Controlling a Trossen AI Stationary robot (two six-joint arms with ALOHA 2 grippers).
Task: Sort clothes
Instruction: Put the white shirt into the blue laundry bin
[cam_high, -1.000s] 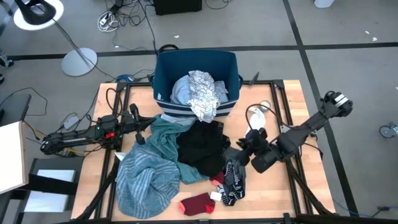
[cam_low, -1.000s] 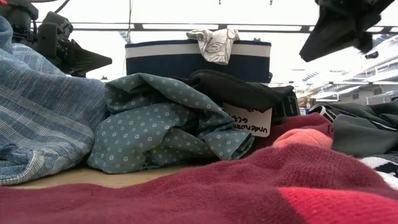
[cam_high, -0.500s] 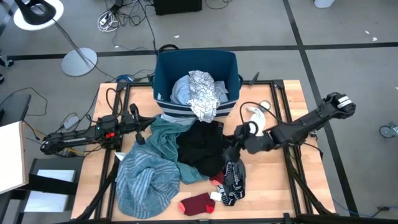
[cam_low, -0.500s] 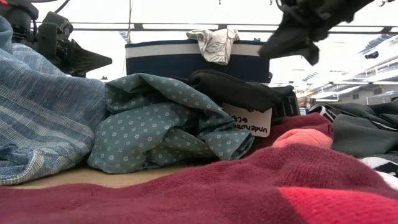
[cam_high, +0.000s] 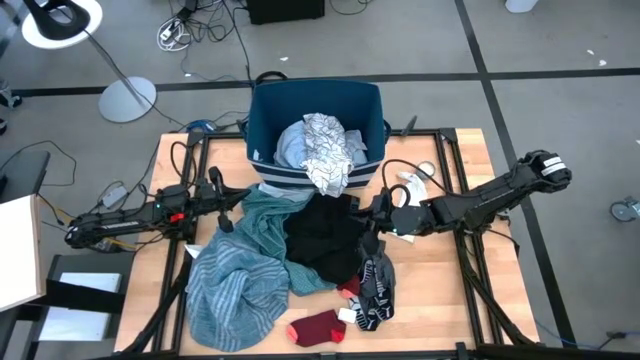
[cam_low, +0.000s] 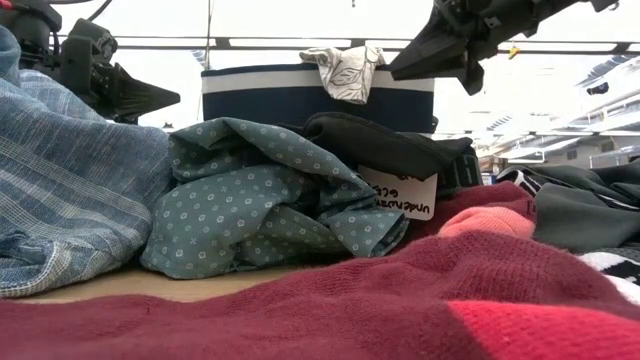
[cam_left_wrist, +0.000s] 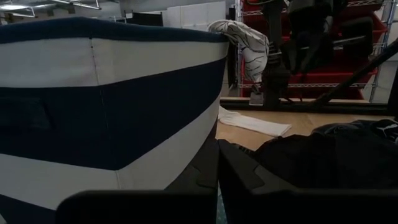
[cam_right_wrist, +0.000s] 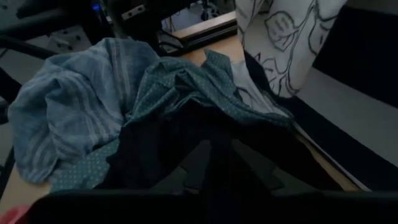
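- The counter (cam_high: 455, 300) is made of light wood, and a pile of clothes lies on it.
- A dark blue bin (cam_high: 268, 125) with a white stripe stands at the far edge of the counter.
- A white patterned cloth (cam_high: 328, 150) hangs over the near wall of the bin, and a light blue cloth (cam_high: 290, 145) lies inside beside it.
- A big striped blue-green cloth (cam_high: 235, 285) lies on the left side of the counter.
- A green dotted cloth (cam_low: 270, 195) lies bunched up between the striped one and the black one.
- A black cloth (cam_high: 325, 240) lies in the middle of the pile, just in front of the bin.
- Dark patterned socks (cam_high: 375, 290) lie just to the right of the black cloth, and a red sock (cam_high: 318, 327) lies near the front edge.
- A small white cloth (cam_high: 415, 183) lies flat on the counter to the right of the bin.
- The right claw (cam_high: 372, 212) is above the right edge of the black cloth. Its fingers are only a little apart, with nothing seen between them.
- The left claw (cam_high: 243, 192) rests at the left side of the counter, near the bin's corner. Its fingers are pressed together and hold nothing.
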